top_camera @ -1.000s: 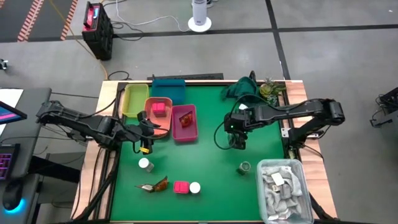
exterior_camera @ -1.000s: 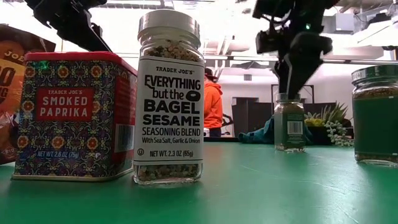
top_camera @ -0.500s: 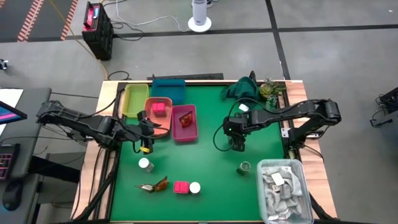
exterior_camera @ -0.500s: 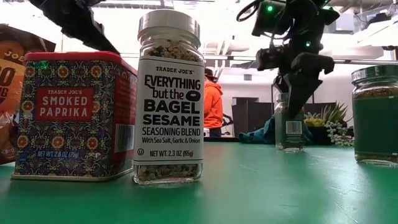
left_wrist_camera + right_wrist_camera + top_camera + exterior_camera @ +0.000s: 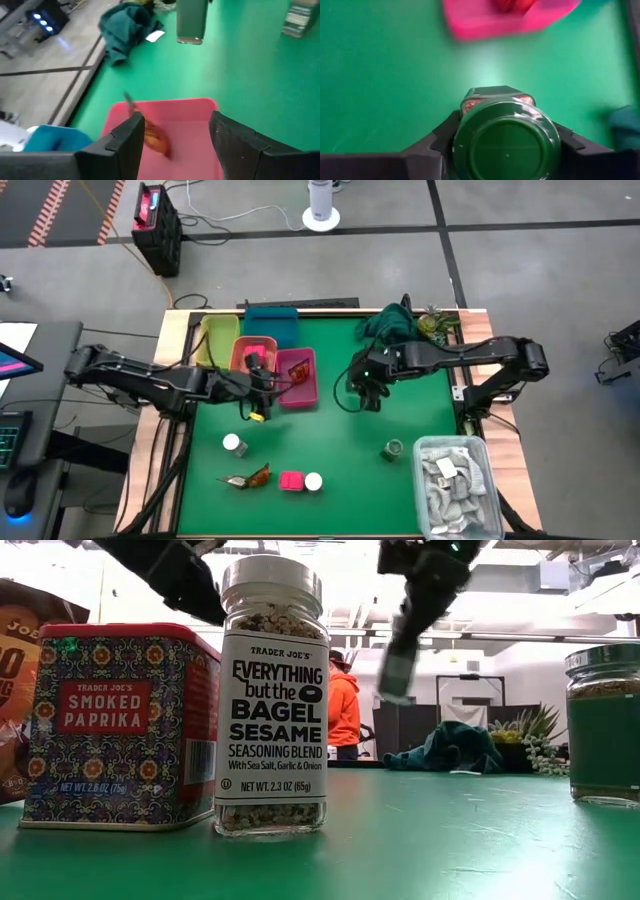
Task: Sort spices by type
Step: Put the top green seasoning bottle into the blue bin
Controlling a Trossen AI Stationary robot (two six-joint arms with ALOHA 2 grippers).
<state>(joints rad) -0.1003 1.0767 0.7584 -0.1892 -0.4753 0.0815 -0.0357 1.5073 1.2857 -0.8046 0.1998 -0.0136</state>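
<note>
My right gripper is shut on a green-topped jar, held in the air over the mat's middle; the low view shows that jar high above the mat. My left gripper is open above the pink tray, where a reddish-brown sachet lies. On the mat stand another green-topped jar and two white-topped jars. A pink block and a sachet lie near them. One pink block sits in the orange tray. My right gripper pinches the green-topped jar between its two fingers, just below the green lid, one finger on either side. The fingers come from above, slanting down. The jar is lifted clear of the mat and hangs tilted below them.
A yellow-green tray and a teal bin stand at the far left. A dark green cloth lies at the far edge. A grey bin of crumpled grey cloths fills the near right corner. Bare mat lies between the arms.
My right gripper has lifted the green-topped jar clear of the mat and carried it up and toward the far left, nearer the pink tray; the jar now hangs tilted. My left gripper has moved toward the right, over the pink tray.
</note>
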